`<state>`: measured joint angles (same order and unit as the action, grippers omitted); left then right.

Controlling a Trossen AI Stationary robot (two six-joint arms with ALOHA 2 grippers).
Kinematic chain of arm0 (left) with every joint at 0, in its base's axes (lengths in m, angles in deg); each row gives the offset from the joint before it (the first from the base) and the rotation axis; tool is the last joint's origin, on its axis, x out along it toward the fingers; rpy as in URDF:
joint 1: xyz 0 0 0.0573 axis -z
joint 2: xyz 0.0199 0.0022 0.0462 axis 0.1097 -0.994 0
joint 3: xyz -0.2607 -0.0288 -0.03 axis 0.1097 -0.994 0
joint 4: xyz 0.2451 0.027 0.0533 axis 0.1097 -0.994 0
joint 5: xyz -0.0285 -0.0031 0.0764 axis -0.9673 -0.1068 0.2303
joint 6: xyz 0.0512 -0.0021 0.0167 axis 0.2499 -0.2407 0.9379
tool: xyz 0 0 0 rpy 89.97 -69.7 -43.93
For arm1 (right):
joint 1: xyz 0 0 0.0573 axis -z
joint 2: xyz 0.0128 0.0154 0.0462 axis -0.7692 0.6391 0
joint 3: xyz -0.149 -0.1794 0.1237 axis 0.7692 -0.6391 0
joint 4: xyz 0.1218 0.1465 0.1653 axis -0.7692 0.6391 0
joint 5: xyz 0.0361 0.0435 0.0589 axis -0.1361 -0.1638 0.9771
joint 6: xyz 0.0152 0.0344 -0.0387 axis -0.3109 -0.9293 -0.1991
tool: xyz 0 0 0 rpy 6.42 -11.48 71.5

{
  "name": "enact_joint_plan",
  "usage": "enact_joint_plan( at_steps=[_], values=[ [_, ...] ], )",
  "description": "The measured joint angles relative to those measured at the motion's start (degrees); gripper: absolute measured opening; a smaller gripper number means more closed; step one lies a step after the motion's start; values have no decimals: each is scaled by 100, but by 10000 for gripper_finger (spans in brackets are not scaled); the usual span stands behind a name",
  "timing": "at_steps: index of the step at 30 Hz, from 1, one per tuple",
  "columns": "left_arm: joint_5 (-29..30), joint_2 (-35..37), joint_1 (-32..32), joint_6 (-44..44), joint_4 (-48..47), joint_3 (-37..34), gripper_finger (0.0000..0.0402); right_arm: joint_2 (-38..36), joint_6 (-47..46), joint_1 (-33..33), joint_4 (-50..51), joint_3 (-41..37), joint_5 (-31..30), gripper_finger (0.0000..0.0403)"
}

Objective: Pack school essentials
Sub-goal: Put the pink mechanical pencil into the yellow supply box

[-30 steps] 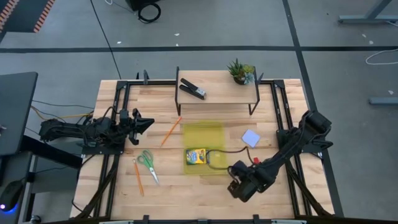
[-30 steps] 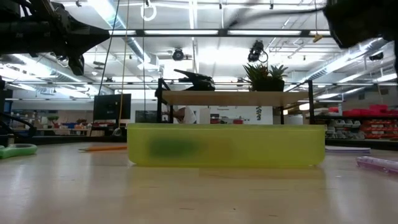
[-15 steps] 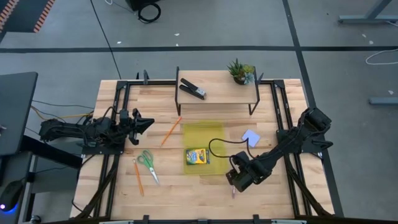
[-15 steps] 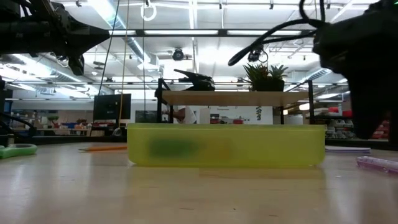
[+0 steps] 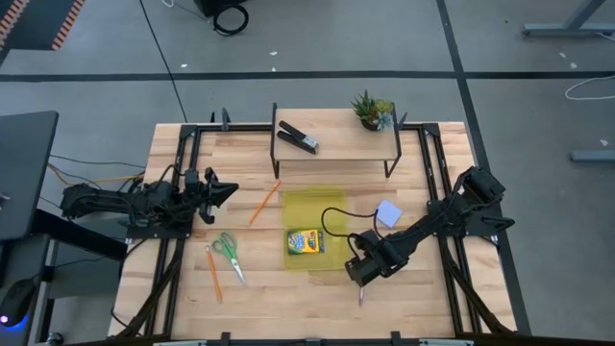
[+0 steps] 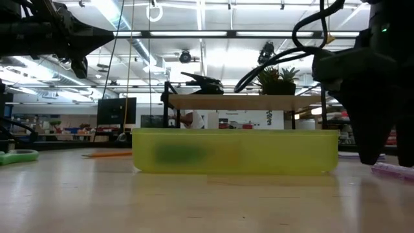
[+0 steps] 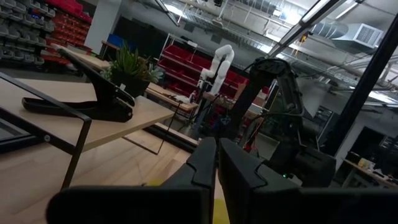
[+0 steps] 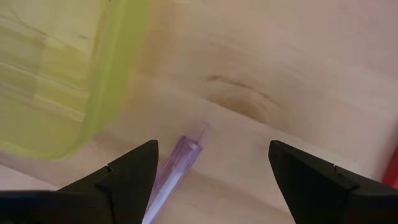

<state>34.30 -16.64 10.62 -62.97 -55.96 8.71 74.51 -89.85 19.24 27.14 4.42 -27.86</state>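
A purple pen (image 8: pixel 177 163) lies flat on the wood just off the corner of the yellow-green tray (image 5: pixel 313 219). My right gripper (image 8: pixel 212 149) is open and hangs over the pen with a finger on either side, touching nothing; in the high view it (image 5: pixel 357 273) stands above the pen (image 5: pixel 361 294). The crayon box (image 5: pixel 304 241) lies inside the tray. The pale blue notepad (image 5: pixel 387 213), green-handled scissors (image 5: pixel 226 250) and two orange pencils (image 5: pixel 264 202) (image 5: pixel 212 272) lie on the table. My left gripper (image 5: pixel 229 189) is shut and waits at the left. I cannot make out the red eraser.
A raised wooden shelf (image 5: pixel 336 144) at the far side carries a black stapler (image 5: pixel 299 139) and a small potted plant (image 5: pixel 372 109). Black frame rails (image 5: pixel 183 173) run along the table's left and right sides. A black cable (image 5: pixel 332 219) loops over the tray.
My right gripper has come down toward the purple pen and shifted a little toward the tray. The pen, hidden under the gripper a second ago, now shows just near of it. The left arm has kept still.
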Motion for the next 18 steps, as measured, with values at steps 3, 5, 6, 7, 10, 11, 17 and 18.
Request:
enact_joint_plan(
  at_steps=[3,5,6,7,10,11,17,18],
  values=[
    [0,-2,0,1,1,0,30,1,-73,17,4,0,192,312],
    [0,-2,0,-1,1,0,33,2,-129,21,1,-5,260,312],
    [0,0,0,-1,2,0,34,2,-199,19,-7,-26,291,312],
    [0,-1,0,1,2,0,35,2,-283,19,-3,-63,330,312],
    [0,-2,0,0,2,0,35,-4,-459,17,-22,-152,399,312],
    [0,0,0,2,2,0,34,-12,-490,16,-33,-176,410,312],
    [0,-1,0,0,2,0,27,-17,-498,14,-38,-219,416,312],
    [0,-2,0,0,2,0,26,-17,-496,14,-38,-221,423,312]
  ],
)
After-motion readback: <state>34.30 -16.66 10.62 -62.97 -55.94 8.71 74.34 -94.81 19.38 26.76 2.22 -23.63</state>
